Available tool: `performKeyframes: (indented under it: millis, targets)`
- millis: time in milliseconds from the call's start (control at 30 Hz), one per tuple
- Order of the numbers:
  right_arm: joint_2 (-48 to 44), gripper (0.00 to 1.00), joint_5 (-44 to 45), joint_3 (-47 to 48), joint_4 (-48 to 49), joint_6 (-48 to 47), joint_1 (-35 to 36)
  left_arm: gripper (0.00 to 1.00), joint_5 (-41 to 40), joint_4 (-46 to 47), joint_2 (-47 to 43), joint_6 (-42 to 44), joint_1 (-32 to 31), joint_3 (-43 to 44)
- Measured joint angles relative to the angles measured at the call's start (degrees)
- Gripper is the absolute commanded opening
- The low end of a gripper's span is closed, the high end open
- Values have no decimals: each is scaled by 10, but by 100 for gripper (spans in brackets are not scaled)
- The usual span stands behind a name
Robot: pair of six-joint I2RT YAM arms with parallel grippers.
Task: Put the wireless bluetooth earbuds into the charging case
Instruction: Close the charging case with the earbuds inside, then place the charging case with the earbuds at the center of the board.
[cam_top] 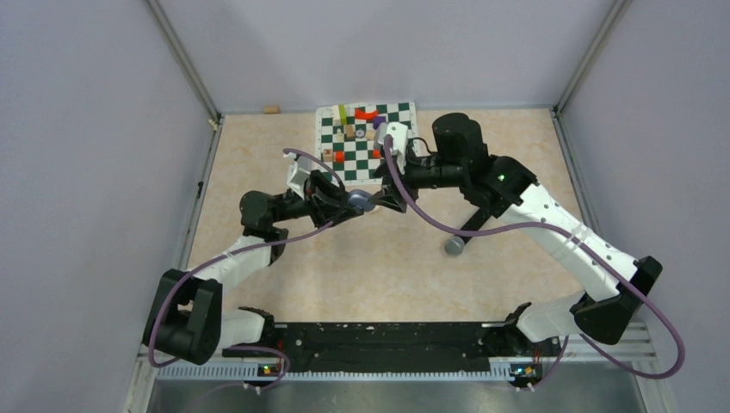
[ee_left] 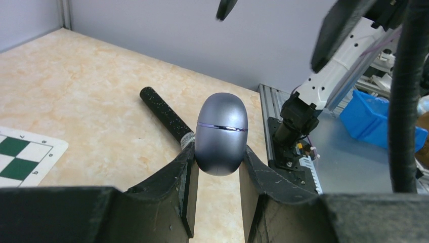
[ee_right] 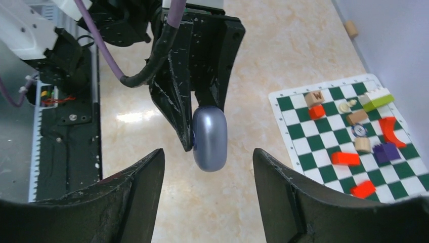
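Note:
The charging case (cam_top: 360,201) is a smooth grey-purple egg, lid closed, held up above the table. My left gripper (cam_top: 351,203) is shut on its lower end; in the left wrist view the case (ee_left: 221,134) stands upright between the fingers (ee_left: 184,172). My right gripper (cam_top: 380,202) is open and faces the case from the right, not touching it. In the right wrist view the case (ee_right: 209,139) hangs just beyond the wide-open jaws of the right gripper (ee_right: 208,157). No tiny purple earbuds show in any view.
A black microphone (cam_top: 469,225) lies on the table under the right arm, also in the left wrist view (ee_left: 164,114). A green-and-white chessboard (cam_top: 389,151) with small blocks, among them a purple block (ee_right: 387,152), lies at the back. A cork (cam_top: 272,109) sits by the back wall.

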Motion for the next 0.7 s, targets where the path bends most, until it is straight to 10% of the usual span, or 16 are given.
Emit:
performKeyframes:
  millis: [400, 700]
  targets:
    - [-87, 88, 49, -184, 108, 64, -256, 0, -87, -120, 212, -10, -69, 67]
    - [-113, 89, 50, -241, 152, 84, -281, 3, -172, -251, 366, -39, -101, 153]
